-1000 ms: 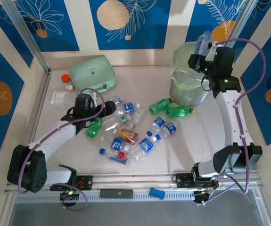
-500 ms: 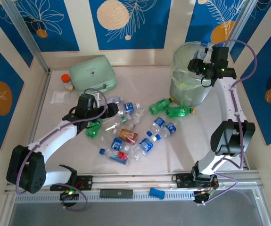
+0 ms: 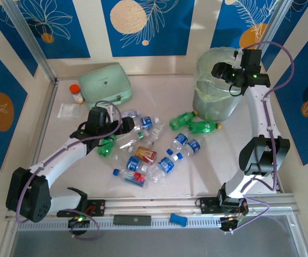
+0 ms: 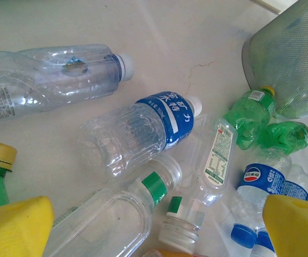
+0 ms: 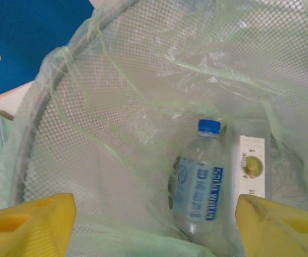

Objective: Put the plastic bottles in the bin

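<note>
Right gripper (image 5: 154,227) hangs over the bin (image 5: 41,107), jaws apart, nothing in them. A blue-capped bottle (image 5: 199,182) lies down inside the liner (image 5: 116,80), roughly 1 o'clock of the claw and clear of it. Left gripper (image 4: 154,233) is wide open too, well above the loose bottles (image 3: 167,165) on the table (image 3: 164,96), with a blue-label one (image 4: 143,131) at its 12 o'clock.

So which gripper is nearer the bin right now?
Right. The right gripper hangs above the bin; the left gripper is far off, well above the loose bottles.

Liner folds (image 5: 143,238) hide the bases of perhaps two bottles (image 5: 199,182).
</note>
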Robot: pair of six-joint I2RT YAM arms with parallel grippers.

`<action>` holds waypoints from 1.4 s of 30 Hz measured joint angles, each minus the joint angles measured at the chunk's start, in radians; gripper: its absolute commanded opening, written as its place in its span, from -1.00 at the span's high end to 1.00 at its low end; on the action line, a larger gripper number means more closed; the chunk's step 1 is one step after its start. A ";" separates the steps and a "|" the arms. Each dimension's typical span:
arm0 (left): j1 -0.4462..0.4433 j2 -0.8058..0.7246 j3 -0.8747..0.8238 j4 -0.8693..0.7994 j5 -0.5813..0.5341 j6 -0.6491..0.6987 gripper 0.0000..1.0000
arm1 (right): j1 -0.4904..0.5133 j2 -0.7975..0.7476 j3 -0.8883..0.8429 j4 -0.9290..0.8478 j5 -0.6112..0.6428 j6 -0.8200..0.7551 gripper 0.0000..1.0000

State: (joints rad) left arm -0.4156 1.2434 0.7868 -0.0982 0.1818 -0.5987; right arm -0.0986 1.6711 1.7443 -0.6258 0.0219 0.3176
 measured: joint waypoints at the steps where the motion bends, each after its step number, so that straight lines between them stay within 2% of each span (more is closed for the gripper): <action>1: 0.000 0.000 0.000 0.000 0.000 0.000 -0.99 | 0.000 -0.002 0.008 -0.002 0.000 0.000 -0.61; 10: -0.002 0.000 0.010 -0.027 -0.024 0.031 -0.99 | 0.061 -0.181 -0.031 0.018 -0.039 0.009 -0.75; 14: -0.002 -0.019 0.050 -0.122 -0.094 0.100 -0.99 | 0.143 -0.293 -0.120 0.067 -0.085 0.025 -0.87; 16: 0.000 -0.037 0.066 -0.166 -0.130 0.131 -0.99 | 0.198 -0.328 -0.175 0.092 -0.096 0.029 -0.99; 18: 0.008 -0.061 0.074 -0.204 -0.162 0.155 -0.99 | 0.273 -0.348 -0.245 0.119 -0.103 0.035 -0.98; 27: 0.060 -0.130 0.026 -0.312 -0.240 0.171 -0.99 | 0.572 -0.320 -0.477 0.207 -0.055 0.080 -0.98; 36: 0.110 -0.129 -0.050 -0.374 -0.263 0.162 -0.99 | 0.693 -0.212 -0.569 0.354 -0.013 0.212 -0.98; 42: 0.119 -0.084 -0.072 -0.373 -0.257 0.160 -0.99 | 0.714 -0.182 -0.586 0.396 0.002 0.253 -0.98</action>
State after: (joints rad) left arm -0.2962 1.1599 0.7147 -0.4713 -0.0753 -0.4385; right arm 0.6151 1.4887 1.1580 -0.2298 0.0242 0.5705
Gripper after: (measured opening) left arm 0.996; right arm 0.991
